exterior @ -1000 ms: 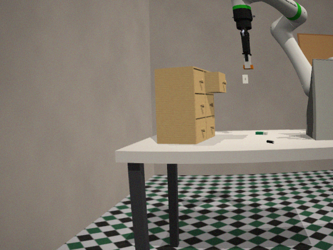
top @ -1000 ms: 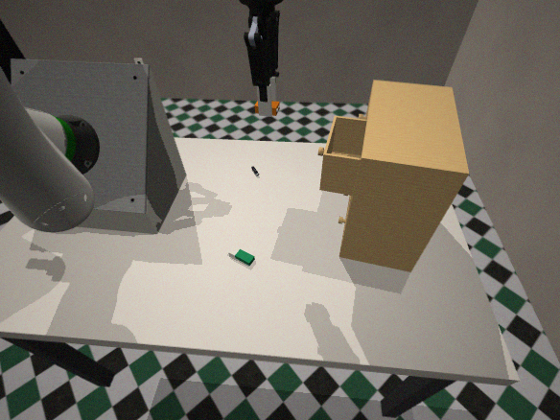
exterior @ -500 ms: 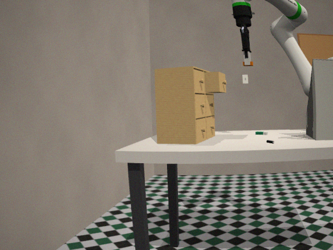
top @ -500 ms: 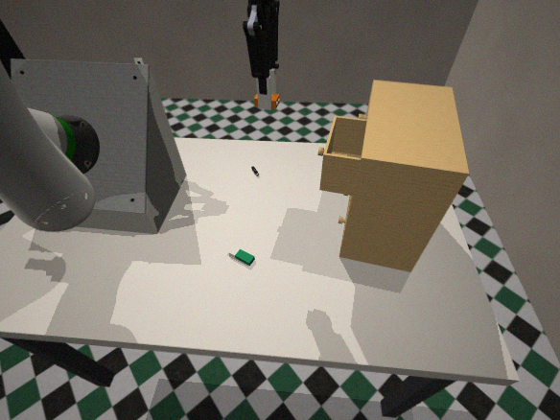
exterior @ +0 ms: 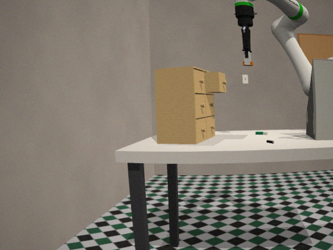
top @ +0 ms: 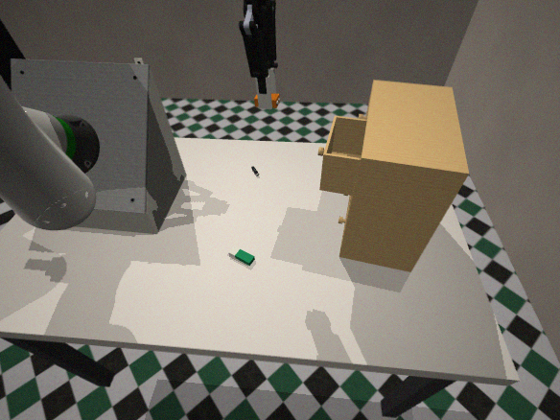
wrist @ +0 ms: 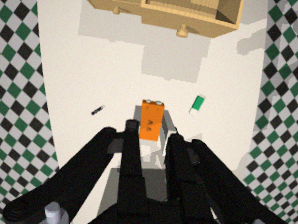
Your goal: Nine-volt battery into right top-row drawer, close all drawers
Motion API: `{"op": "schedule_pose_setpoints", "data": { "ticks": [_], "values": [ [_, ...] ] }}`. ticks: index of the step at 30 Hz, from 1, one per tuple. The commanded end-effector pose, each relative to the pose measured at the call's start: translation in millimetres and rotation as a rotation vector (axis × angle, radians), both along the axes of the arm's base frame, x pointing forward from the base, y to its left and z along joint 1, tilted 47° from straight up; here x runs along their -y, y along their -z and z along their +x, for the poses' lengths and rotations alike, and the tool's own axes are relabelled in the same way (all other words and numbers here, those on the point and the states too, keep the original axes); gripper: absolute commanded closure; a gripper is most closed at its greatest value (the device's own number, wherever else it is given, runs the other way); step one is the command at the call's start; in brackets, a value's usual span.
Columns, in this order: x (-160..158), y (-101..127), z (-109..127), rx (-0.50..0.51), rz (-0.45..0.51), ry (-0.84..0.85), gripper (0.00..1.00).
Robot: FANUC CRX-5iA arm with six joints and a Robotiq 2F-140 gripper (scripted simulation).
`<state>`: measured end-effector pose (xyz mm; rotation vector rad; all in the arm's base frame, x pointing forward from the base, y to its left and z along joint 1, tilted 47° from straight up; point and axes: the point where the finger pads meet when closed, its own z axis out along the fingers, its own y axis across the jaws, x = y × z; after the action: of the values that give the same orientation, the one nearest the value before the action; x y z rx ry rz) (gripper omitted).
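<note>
My gripper (top: pixel 265 90) (exterior: pixel 247 57) (wrist: pixel 150 117) is shut on the nine-volt battery (top: pixel 274 100) (exterior: pixel 251 63) (wrist: pixel 150 119), an orange and grey block that hangs down from the fingertips. It is held high over the table's middle, above the level of the chest's top and some way out in front of the drawers. The small wooden chest (top: pixel 408 144) (exterior: pixel 177 105) stands upright on the table. Its top-row right drawer (top: pixel 342 136) (exterior: pixel 216 82) is pulled partly out and looks empty. The other drawers are pushed in.
A green flat block (top: pixel 245 256) (exterior: pixel 259 133) (wrist: pixel 197 102) and a small black cylinder (top: pixel 255 171) (exterior: pixel 270 141) (wrist: pixel 97 110) lie on the white table (top: pixel 288 326) (exterior: pixel 199 154). A grey box (top: pixel 96 134) (exterior: pixel 320 100) holds the arm's base at the table's other side.
</note>
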<state>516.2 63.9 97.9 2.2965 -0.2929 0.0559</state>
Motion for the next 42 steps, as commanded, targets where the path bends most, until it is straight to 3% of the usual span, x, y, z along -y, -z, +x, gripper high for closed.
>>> {"op": "schedule_pose_setpoints", "data": {
  "ticks": [1,3,5,9,20,22,23,29,42],
  "values": [
    [0,2,-2,0.08,-0.023,-0.095,0.86],
    [0,4,-4,0.149,-0.045,-0.174,0.86],
    [0,4,-4,0.149,-0.045,-0.174,0.86],
    [0,8,-11,0.31,-0.101,-0.356,0.86],
    [7,10,-22,0.556,-0.204,-0.65,0.86],
    [7,10,-22,0.556,-0.204,-0.65,0.86],
    [7,11,-23,0.629,-0.228,-0.727,0.86],
    [5,12,-25,0.765,-0.269,-0.849,0.86],
    [6,12,-22,0.765,-0.27,-0.849,0.86]
  ]
}}
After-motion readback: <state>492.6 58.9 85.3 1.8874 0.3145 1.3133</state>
